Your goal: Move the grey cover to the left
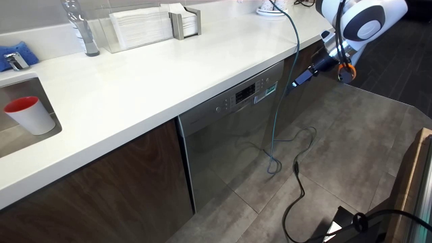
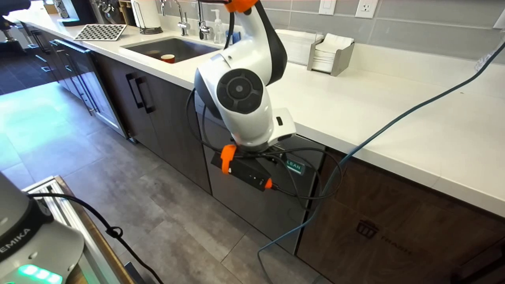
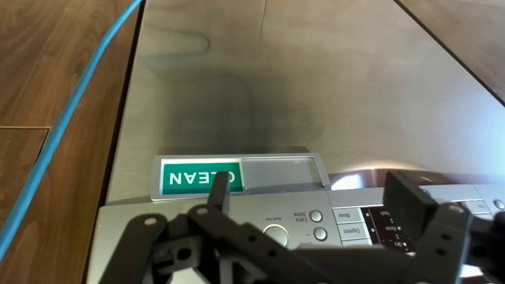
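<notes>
A sign holder with a green CLEAN label (image 3: 197,178) sits on the dishwasher front and appears upside down in the wrist view. The grey cover (image 3: 281,173) is the flat panel beside the label, on the right half of the holder in that view. The sign also shows in both exterior views, with its green label (image 1: 271,88) (image 2: 295,166). My gripper (image 3: 310,182) is open and empty. Its left finger overlaps the label's edge in the wrist view; its right finger is beyond the cover, over the control panel. In an exterior view the fingertips (image 1: 291,87) are beside the sign, apart from it.
The dishwasher (image 1: 222,152) is under the white counter (image 1: 141,87). A blue cable (image 3: 75,98) hangs near the gripper and beside the sign. A napkin holder (image 1: 187,23) and a sink with a red and white cup (image 1: 32,116) are farther along. Cables lie on the floor.
</notes>
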Controlling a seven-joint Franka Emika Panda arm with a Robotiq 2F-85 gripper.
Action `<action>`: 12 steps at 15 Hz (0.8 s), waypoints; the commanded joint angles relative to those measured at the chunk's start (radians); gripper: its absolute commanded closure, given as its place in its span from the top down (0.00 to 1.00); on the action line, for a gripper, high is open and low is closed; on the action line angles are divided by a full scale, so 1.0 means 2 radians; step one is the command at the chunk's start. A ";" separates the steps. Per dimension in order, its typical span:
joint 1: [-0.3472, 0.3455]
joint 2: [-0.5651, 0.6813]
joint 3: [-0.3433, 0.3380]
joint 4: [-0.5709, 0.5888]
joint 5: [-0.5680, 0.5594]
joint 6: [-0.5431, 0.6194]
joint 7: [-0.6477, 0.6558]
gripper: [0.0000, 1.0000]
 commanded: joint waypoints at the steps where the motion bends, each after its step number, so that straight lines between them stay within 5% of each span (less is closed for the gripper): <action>1: 0.018 -0.054 0.000 -0.042 -0.026 0.041 0.023 1.00; 12: 0.021 -0.049 0.001 -0.039 -0.018 0.051 0.011 1.00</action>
